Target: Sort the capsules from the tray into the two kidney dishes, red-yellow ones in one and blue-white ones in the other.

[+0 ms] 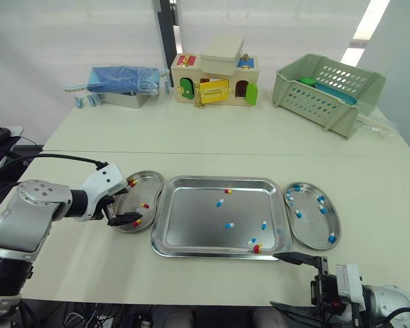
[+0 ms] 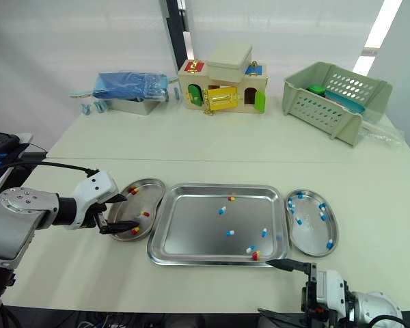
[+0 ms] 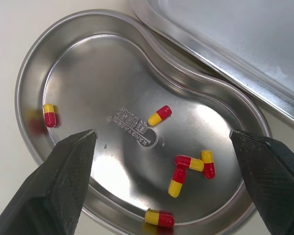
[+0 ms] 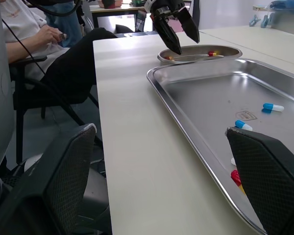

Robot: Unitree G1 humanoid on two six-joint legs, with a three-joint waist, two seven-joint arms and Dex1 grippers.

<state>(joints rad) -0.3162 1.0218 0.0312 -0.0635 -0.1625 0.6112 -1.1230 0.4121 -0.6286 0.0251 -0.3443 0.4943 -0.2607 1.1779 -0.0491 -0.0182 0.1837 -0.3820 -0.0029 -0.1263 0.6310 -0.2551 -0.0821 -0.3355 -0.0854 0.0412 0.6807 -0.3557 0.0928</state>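
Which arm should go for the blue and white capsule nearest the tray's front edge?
Right, probably. The right claw sits open by the tray, at its near right corner, close to that capsule, and the blue-white dish lies on that side. The left claw hangs open over the red-yellow dish.

Tray (image 1: pixel 191 219) between left dish (image 1: pixel 147 188) and right dish (image 1: pixel 313 229)

I count one tray (image 1: pixel 184 232) holding two red-yellow capsules (image 1: pixel 227 190) and four blue-white capsules (image 1: pixel 229 225). The left kidney dish (image 3: pixel 88 68) holds six red-yellow, the right kidney dish (image 1: pixel 314 229) about seven blue-white.
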